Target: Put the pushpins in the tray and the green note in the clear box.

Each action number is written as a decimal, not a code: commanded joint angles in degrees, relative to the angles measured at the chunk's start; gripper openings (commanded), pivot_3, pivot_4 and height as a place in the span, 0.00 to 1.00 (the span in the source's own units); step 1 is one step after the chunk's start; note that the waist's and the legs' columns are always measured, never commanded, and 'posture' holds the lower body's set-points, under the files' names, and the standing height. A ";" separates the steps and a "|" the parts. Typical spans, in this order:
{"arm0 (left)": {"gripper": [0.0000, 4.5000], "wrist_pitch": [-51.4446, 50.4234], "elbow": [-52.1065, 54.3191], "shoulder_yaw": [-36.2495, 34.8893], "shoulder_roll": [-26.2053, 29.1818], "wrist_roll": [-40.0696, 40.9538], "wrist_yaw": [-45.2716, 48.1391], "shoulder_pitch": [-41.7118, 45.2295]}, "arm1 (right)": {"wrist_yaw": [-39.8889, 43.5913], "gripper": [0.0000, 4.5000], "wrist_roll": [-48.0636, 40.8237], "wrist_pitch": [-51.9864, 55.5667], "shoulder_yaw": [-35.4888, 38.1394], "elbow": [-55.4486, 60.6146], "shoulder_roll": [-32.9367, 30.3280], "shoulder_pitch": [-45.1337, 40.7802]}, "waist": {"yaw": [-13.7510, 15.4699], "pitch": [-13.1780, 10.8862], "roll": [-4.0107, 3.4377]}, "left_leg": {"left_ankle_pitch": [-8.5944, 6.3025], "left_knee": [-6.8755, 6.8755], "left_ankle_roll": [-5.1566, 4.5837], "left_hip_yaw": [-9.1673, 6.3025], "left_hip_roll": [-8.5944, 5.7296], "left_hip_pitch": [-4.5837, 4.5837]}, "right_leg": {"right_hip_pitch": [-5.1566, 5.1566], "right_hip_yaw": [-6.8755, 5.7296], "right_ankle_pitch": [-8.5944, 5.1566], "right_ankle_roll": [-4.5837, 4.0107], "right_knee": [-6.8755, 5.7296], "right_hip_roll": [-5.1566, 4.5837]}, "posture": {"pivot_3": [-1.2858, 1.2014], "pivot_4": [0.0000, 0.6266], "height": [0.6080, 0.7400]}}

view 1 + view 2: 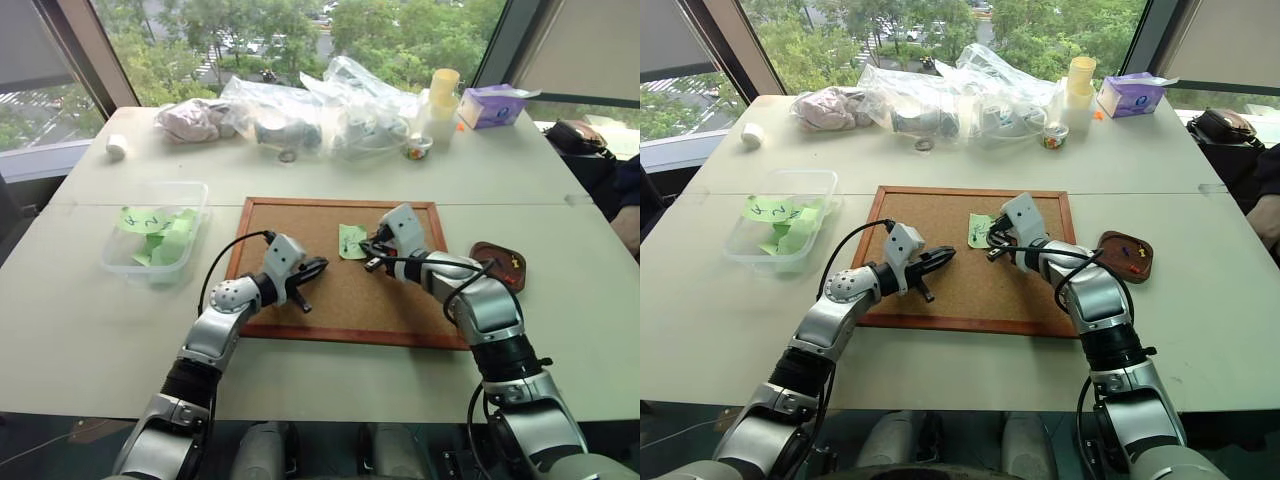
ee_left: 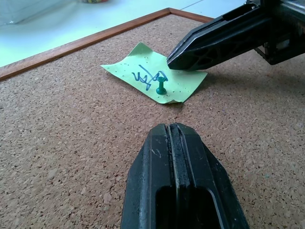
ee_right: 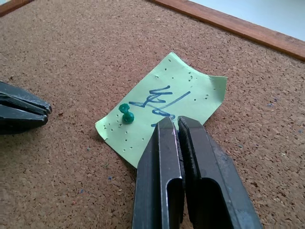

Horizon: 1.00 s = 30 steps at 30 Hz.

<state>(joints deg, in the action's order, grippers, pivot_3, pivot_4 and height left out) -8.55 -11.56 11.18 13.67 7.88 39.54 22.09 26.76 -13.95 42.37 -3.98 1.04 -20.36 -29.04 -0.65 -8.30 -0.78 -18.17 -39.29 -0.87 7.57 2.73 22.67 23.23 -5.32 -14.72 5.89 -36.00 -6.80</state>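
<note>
The left gripper (image 1: 318, 266) sits nearest, low over the bare cork of the cork board (image 1: 300, 330), its two black fingers pressed together with nothing between them. It points toward the green note (image 1: 352, 241), which lies flat on the cork near the board's middle, toward the far edge.

One green pushpin (image 3: 126, 113) stands in the note, beside blue scribbled marks (the paper around it is dotted with small pinholes).

The right gripper (image 3: 177, 123) reaches in from the right side. Its fingers are closed against each other, tips over the note's edge and just beside the scribble, apart from the pin. The tips do not pinch the paper.

To the right of the board, on the white table (image 1: 80, 330), rests the tray (image 1: 1126, 256) with a few small coloured pushpins inside.

To the left of the board stands the clear box (image 1: 158, 235), holding several lime-green slips.

At the table's far side lie clear plastic bags (image 1: 300, 110), a stack of cups (image 1: 442, 100) and a purple tissue box (image 1: 492, 104).
</note>
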 commanded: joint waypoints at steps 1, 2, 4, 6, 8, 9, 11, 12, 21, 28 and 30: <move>0.00 -2.22 -3.49 1.27 0.74 -1.79 0.02 -2.21 | -2.10 0.02 -3.27 2.38 7.13 7.28 -0.74 -2.48 | -0.05 0.00 0.00 | 0.05 0.00 0.09 0.00 0.00 0.00 | -0.01 0.00 0.00 0.00 0.00 -0.01 | 0.52 0.24 1.00; 0.00 -2.21 -3.51 1.31 0.74 -1.80 0.03 -2.24 | -2.42 0.02 -3.78 3.27 7.91 8.02 -0.78 -2.56 | -0.08 0.00 0.01 | 0.05 0.00 0.09 0.00 0.00 -0.02 | -0.02 0.00 0.00 0.00 0.01 0.00 | 0.52 0.24 1.00; 0.00 -2.16 -3.73 1.51 0.69 -1.88 0.06 -2.26 | -3.50 0.02 -4.76 5.16 10.76 9.66 -1.56 -2.55 | -0.10 0.00 0.01 | -0.08 0.01 -0.14 -0.01 0.01 -0.05 | -0.03 0.00 0.00 0.00 0.01 0.00 | 0.52 0.24 1.00; 0.00 -2.18 -3.81 1.55 0.67 -1.82 0.13 -2.27 | -4.98 0.02 -5.72 6.86 15.56 10.95 -3.10 -1.81 | -0.07 0.00 0.01 | -0.08 0.04 -0.14 -0.02 0.01 -0.06 | -0.03 0.00 0.00 0.00 0.00 0.01 | 0.52 0.24 1.00; 0.00 -2.08 -3.91 1.54 0.68 -1.79 0.14 -2.26 | -7.09 0.02 -5.76 7.56 20.42 10.80 -4.73 -0.28 | 0.09 0.00 0.01 | -0.08 0.04 -0.14 -0.01 0.00 -0.06 | -0.04 0.00 0.00 0.00 0.01 0.00 | 0.52 0.24 1.00; 0.00 -2.04 -4.02 1.50 0.68 -1.75 0.12 -2.20 | -7.86 0.02 -5.54 7.49 23.00 10.32 -5.96 1.39 | 0.12 0.00 0.02 | -0.09 0.04 -0.15 -0.01 -0.01 -0.05 | -0.05 0.00 0.00 0.00 0.02 -0.01 | 0.52 0.24 1.00; 0.00 -1.99 -4.11 1.46 0.67 -1.69 0.12 -2.18 | -8.40 0.02 -5.45 7.13 26.53 9.66 -7.96 4.71 | 0.20 0.00 0.02 | -0.10 0.04 -0.18 -0.01 -0.02 -0.05 | -0.07 0.00 0.00 -0.01 0.06 -0.02 | 0.52 0.24 1.00; 0.00 -1.95 -4.21 1.47 0.63 -1.69 0.15 -2.14 | -8.06 0.02 -6.13 6.95 28.38 9.44 -8.57 6.51 | 0.10 0.01 0.02 | -0.11 0.05 -0.18 -0.01 -0.02 -0.05 | -0.08 0.00 -0.01 -0.01 0.08 -0.02 | 0.52 0.24 1.00; 0.00 -1.58 -5.02 1.79 0.65 -1.74 1.08 -1.47 | -4.80 0.02 -6.77 4.29 30.76 5.73 -11.03 16.12 | -0.13 0.04 -0.03 | -0.09 0.10 -0.16 0.00 0.00 -0.21 | -0.13 0.04 -0.01 -0.01 0.03 0.01 | 0.52 0.24 1.00; 0.00 -1.33 -5.30 1.42 1.22 -1.89 1.44 -1.60 | -4.42 0.13 -7.41 3.23 30.61 4.30 -10.78 17.07 | -0.07 0.02 -0.01 | -0.10 0.10 -0.17 0.00 -0.01 -0.19 | -0.12 0.05 -0.01 -0.01 0.04 0.00 | 0.52 0.24 1.00; 0.00 -1.27 -5.35 1.26 1.32 -1.90 1.35 -1.62 | -4.66 0.29 -7.43 3.16 30.51 4.75 -10.79 17.16 | -0.07 0.02 -0.01 | -0.10 0.10 -0.17 0.00 -0.01 -0.19 | -0.11 0.05 -0.01 -0.01 0.04 0.00 | 0.52 0.24 1.00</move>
<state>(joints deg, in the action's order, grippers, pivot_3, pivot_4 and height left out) -8.10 -13.04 11.53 14.06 7.82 41.00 22.72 22.22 -20.67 46.35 26.03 4.39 -30.47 -11.75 -0.72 -8.28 -0.78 -18.26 -39.18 -1.04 7.57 2.72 22.48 23.12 -5.27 -14.73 5.88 -35.96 -6.80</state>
